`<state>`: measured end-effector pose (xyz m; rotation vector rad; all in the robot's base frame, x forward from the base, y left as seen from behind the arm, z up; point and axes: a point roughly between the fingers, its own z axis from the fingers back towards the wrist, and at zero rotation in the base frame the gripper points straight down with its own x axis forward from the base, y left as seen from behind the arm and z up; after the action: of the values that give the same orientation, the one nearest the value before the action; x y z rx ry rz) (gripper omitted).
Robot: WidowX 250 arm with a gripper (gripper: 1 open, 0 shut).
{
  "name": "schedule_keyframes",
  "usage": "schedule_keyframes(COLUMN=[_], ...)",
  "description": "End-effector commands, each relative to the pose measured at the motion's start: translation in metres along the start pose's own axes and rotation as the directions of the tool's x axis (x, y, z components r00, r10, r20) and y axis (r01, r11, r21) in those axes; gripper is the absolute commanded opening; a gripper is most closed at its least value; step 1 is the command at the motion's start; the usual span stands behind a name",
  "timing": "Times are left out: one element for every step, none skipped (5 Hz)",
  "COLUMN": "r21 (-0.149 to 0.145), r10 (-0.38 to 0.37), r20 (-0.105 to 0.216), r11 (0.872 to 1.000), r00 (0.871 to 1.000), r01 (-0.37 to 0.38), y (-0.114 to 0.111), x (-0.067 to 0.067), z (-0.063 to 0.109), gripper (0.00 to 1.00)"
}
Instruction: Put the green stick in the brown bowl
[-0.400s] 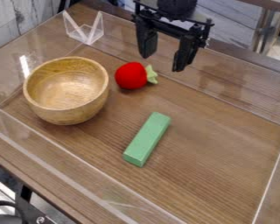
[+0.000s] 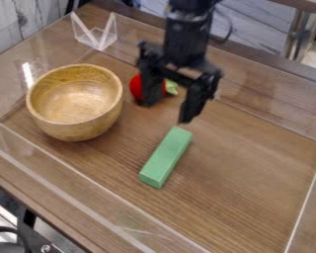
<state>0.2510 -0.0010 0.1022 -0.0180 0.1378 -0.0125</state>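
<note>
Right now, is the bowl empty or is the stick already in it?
Empty. The bowl shows only bare wood inside; the stick lies flat on the table to its right, apart from it.

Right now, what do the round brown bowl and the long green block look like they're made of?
Round light-brown bowl: apparently wood, smooth finish, visible grain rings and thick walls. Long bright green rectangular block: evenly coloured matte surface, possibly painted wood or foam; the look leaves it open.

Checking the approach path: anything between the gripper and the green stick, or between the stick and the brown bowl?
Nothing visible. The open gripper hangs just above the far end of the green stick, with bare table between stick and brown bowl. The red strawberry toy sits behind the gripper, off both paths.
</note>
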Motion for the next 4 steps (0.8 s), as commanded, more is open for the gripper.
schedule_keyframes(r21=[-0.008,-0.012,-0.022,-0.031], r10=[0.013,0.029,0.051,0.079], r20=[0.071,0.096,0.119,0.133], r11=[1.0,1.0,0.999,0.997], r00=[0.997,0.995,0.992,0.988], r01=[-0.012,-0.028,-0.048,-0.075], y=[0.004,0.01,0.013,0.014], x=[-0.018,-0.029,-0.031,-0.03], z=[-0.001,-0.012,-0.022,-0.031], gripper=[1.0,1.0,1.0,1.0])
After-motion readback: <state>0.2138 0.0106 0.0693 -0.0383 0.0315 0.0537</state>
